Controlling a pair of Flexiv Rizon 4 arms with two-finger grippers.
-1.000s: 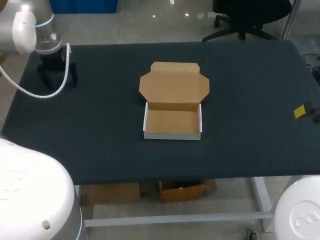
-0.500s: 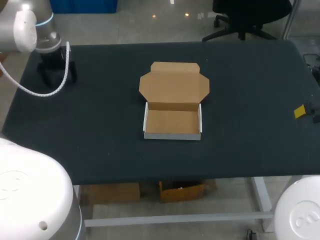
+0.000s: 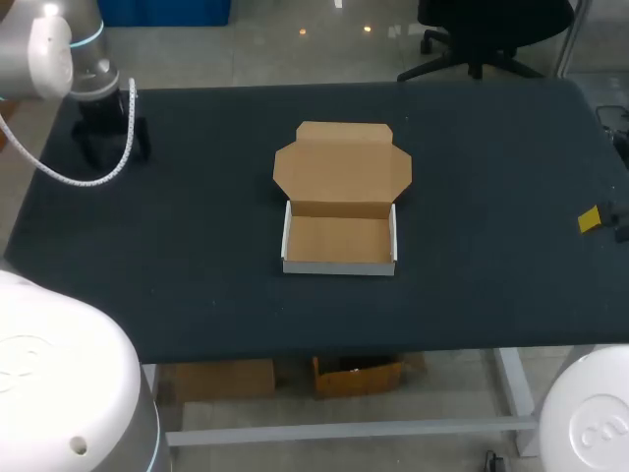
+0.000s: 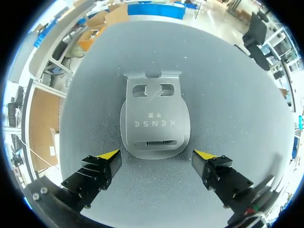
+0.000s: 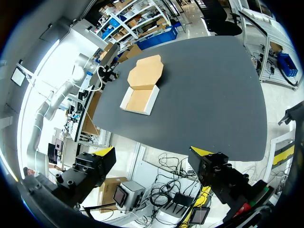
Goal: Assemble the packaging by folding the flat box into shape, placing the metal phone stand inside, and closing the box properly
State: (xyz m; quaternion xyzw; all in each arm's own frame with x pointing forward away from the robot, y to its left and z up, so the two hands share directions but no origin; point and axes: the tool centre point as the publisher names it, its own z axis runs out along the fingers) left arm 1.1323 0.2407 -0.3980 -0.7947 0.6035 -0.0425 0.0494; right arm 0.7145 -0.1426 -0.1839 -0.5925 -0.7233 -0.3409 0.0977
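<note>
- Dark table (image 3: 197,275) from the head view: one box (image 3: 339,243) sits mid-table, already folded into a tray, with its lid (image 3: 342,165) flat and open behind it. Nothing is inside yet. The left arm (image 3: 84,74) hangs over the far left corner. The stand can't be made out beneath it from here. One yellow tip of the right gripper (image 3: 588,219) peeps in at the right edge.
- Left wrist view: one metal phone stand (image 4: 153,121) lies flat on the table, well apart from the box. It is just ahead of the left gripper (image 4: 156,156), centred on the gap. The claw is spread wide and neither finger touches the metal.
- Right wrist view: the right gripper (image 5: 152,153) is also spread and holds nothing, parked off the table's edge with the box far ahead.
- Count: one box, one stand, two grippers.
- Judgement: folding looks done and fetching the stand is the step in hand. Next, the left claw needs to drop, pinch the stand's edges, lift it and carry it to the tray.
</note>
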